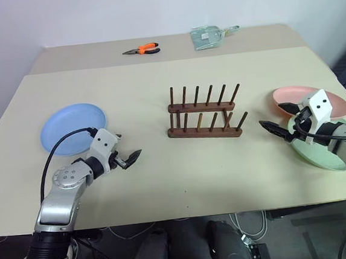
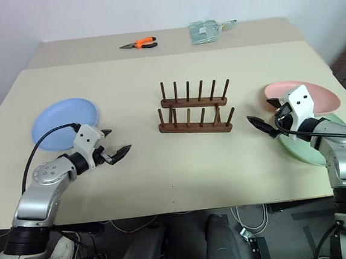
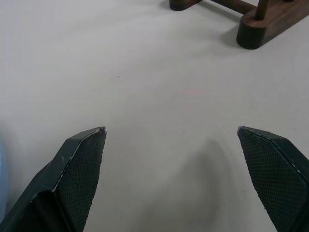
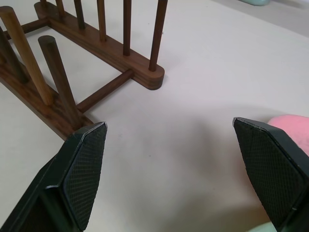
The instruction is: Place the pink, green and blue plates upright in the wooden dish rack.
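The wooden dish rack (image 1: 203, 115) stands at the table's middle with nothing between its pegs. Flat on the left lies the blue plate (image 1: 73, 127). My left gripper (image 1: 128, 147) hovers open just right of it, over bare table, pointing toward the rack (image 3: 270, 24). On the right lies the pink plate (image 1: 294, 93), its near edge overlapping the green plate (image 1: 313, 153). My right gripper (image 1: 273, 116) is open above the pink plate's left rim, pointing at the rack's right end (image 4: 96, 43), with the pink rim (image 4: 289, 128) beside one finger.
Orange-handled pliers (image 1: 142, 49) and a clear plastic dustpan (image 1: 210, 37) lie on the far table behind a seam. The beige table (image 1: 184, 183) has open surface in front of the rack. Its right edge runs close by the plates.
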You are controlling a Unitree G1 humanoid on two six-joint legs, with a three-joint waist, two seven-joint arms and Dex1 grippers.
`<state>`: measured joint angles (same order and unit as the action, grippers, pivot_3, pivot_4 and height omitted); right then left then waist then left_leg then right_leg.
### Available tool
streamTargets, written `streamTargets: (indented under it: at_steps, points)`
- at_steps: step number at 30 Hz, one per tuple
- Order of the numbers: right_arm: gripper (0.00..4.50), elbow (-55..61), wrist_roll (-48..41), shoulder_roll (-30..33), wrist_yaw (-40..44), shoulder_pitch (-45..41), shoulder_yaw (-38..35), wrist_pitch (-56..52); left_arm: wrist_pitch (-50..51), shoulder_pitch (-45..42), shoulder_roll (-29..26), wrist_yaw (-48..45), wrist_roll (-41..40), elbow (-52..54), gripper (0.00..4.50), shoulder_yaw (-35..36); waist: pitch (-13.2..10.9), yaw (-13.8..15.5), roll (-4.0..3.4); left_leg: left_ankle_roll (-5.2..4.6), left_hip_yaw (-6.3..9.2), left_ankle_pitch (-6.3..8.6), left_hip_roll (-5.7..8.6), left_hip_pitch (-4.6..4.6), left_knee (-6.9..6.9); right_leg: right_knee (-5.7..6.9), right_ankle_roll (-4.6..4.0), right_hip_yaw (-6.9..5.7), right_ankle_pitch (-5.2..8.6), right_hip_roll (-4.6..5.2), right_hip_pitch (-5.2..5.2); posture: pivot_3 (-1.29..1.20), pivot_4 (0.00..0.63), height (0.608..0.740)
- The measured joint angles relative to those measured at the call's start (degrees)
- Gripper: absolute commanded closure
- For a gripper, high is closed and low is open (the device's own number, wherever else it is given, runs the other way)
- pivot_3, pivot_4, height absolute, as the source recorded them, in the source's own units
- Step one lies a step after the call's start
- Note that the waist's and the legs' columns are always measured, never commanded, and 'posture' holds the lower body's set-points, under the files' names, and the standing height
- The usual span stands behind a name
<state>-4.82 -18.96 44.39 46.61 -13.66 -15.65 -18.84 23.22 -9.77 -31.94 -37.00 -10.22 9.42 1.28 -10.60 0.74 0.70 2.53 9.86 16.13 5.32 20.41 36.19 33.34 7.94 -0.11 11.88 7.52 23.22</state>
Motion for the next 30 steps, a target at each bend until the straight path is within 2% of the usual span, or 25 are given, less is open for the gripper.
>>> streamTargets:
  at_steps: [6,11,17,23,26,30]
  points:
    - [0.22,0.14,0.17,-0.08,-0.44,0.02,0.07,0.35,0.0,-0.87,1.04,0.08,0.02,-0.07,0.02,-0.96,0.0,0.01,0.0,0.0,-0.01,0.0,0.0,0.0,0.01,0.0,-0.01,0.0,-0.01,0.0,0.0,0.0,0.15,0.74]
    - [0.22,3.93,-1.16,0.05,0.34,2.35,-0.36,-2.07,-0.4,-6.46,2.82,-2.89,0.08,-4.01,0.02,-5.39,0.02,0.25,0.03,-0.01,-0.04,-0.01,0.03,0.02,0.03,-0.01,0.0,-0.01,-0.01,-0.02,-0.04,0.0,0.15,0.74]
    - [0.22,15.53,-4.08,1.68,2.02,12.45,-1.36,-9.12,-7.3,-18.27,6.28,-10.86,3.99,-20.0,0.02,-14.72,0.03,0.32,0.06,-0.02,-0.13,0.0,0.03,0.03,0.08,-0.02,0.03,-0.02,-0.04,-0.04,-0.05,0.0,0.15,0.74]
    - [0.22,29.12,-6.46,-0.32,-1.87,20.91,-3.71,-13.5,-17.92,-31.17,13.55,-15.3,7.2,-41.47,0.02,-17.63,0.11,1.38,0.17,-0.02,-0.28,0.0,-0.03,0.03,0.16,-0.09,0.08,-0.03,-0.07,-0.04,-0.16,0.0,0.15,0.74]
    - [0.0,34.61,-6.88,-1.25,-4.51,24.08,-3.84,-15.49,-21.59,-34.27,15.74,-17.86,7.3,-48.79,0.87,-17.72,0.12,1.64,0.17,-0.04,-0.29,0.0,-0.03,0.04,0.15,-0.13,0.19,-0.03,-0.12,-0.02,-0.15,0.0,0.15,0.74]
    - [0.0,38.66,-7.88,-1.6,-6.57,25.28,-5.33,-17.63,-24.45,-35.34,17.14,-20.54,7.38,-52.18,2.86,-17.86,0.14,1.66,0.21,-0.04,-0.29,0.01,-0.03,0.01,0.21,-0.13,0.22,-0.04,-0.14,-0.01,-0.23,0.0,0.15,0.74]
